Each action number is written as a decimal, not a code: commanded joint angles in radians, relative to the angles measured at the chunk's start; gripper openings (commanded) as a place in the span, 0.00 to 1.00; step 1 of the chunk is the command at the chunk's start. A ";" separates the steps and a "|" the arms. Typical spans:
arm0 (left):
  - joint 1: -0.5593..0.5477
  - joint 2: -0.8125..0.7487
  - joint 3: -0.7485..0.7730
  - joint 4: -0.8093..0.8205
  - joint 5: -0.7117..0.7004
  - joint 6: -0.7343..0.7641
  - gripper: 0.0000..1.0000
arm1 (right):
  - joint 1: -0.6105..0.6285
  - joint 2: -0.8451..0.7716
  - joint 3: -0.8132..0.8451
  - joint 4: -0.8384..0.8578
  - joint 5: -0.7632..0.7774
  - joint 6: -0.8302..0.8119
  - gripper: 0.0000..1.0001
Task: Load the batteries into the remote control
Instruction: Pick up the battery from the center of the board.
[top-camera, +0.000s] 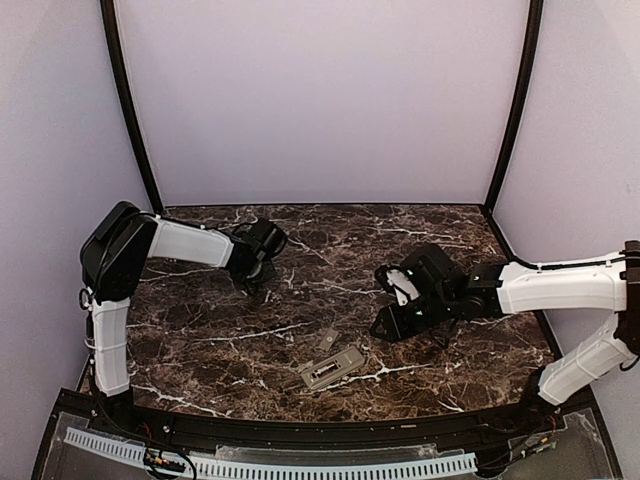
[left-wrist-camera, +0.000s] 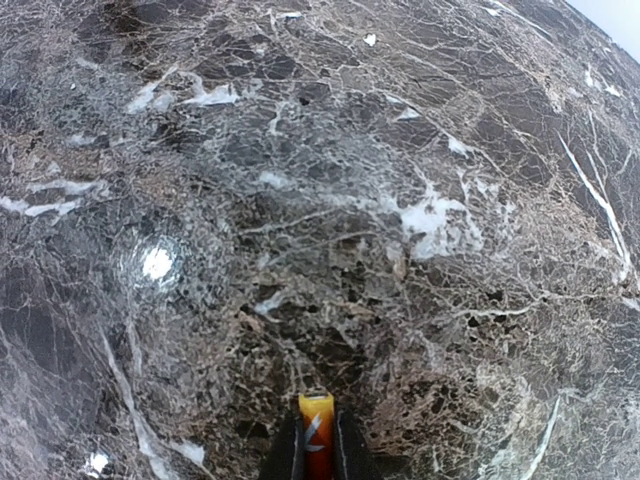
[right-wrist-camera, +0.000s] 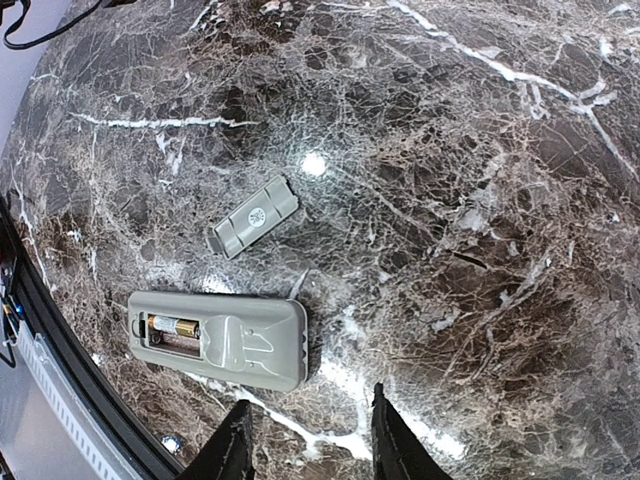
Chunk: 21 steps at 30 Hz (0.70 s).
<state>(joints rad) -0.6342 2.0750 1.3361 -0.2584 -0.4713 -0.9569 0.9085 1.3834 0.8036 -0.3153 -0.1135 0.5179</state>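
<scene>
Now left claw (left-wrist-camera: 316, 455) clenched on red battery (left-wrist-camera: 316, 418); carry level to remote (right-wrist-camera: 225, 342), right claw (right-wrist-camera: 308, 445) empty, spread, ready to brace.

Left arm (top-camera: 185, 243) folds forward, left gripper (left-wrist-camera: 317, 450) pinched on a battery (left-wrist-camera: 316, 415); right arm (top-camera: 560, 285) reaches inward, right gripper (right-wrist-camera: 310, 408) with jaws parted.

Only the remote control (top-camera: 332, 368) and grey cover (top-camera: 327, 340), just apart near the front edge, interrupt the marble table (top-camera: 200, 340).

Remote (right-wrist-camera: 218, 341) face-down, battery (right-wrist-camera: 172, 326) inside, orange-red battery (left-wrist-camera: 316, 435) gripped
</scene>
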 joint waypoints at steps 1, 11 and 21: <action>-0.010 -0.027 -0.077 -0.077 0.040 -0.022 0.00 | -0.009 -0.025 -0.006 -0.009 0.011 0.009 0.38; -0.125 -0.318 -0.229 0.122 -0.129 0.088 0.00 | -0.010 -0.092 0.016 0.039 0.003 -0.055 0.38; -0.331 -0.638 -0.482 0.813 0.051 0.391 0.00 | -0.008 -0.164 0.075 0.419 -0.138 -0.164 0.49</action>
<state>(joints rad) -0.8875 1.5269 0.9024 0.2001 -0.5152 -0.7506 0.9085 1.2388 0.8246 -0.1497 -0.1799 0.4152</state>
